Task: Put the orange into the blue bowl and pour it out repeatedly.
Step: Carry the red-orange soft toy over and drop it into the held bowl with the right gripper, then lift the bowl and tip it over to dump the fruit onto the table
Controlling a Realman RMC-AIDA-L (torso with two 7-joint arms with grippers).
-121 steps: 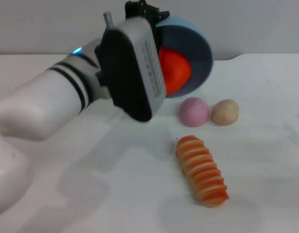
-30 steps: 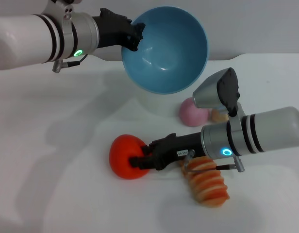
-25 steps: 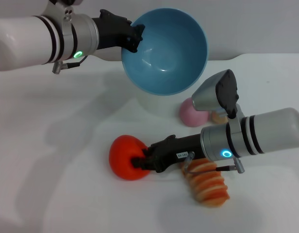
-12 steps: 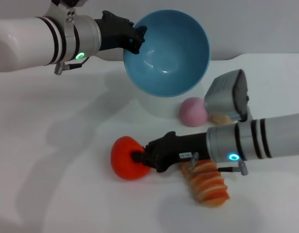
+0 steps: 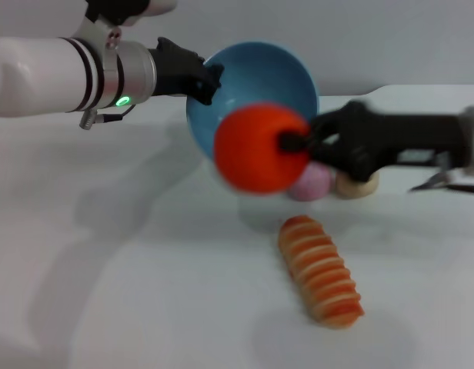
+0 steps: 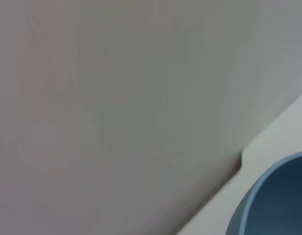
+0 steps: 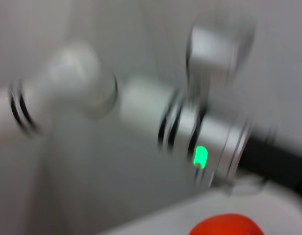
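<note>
Matte orange, likely light, rigid, slippery; right pincer clenched on its side, airborne before bowl; left pincer grips the bowl rim.

The head camera is looking forward and down from above onto the white surface, taking in both arms, with a grey wall crossing the upper part of the frame; the left wrist camera is sitting very close to the blue bowl, catching only a curve of its rim in the lower right of the frame, and is facing mostly the grey wall and a strip of the surface's edge; the right wrist camera is pointing across at the left arm, with the top of the orange showing at the lower edge; the head view is sharing the bowl, the orange and the left arm with the wrist views.
</note>
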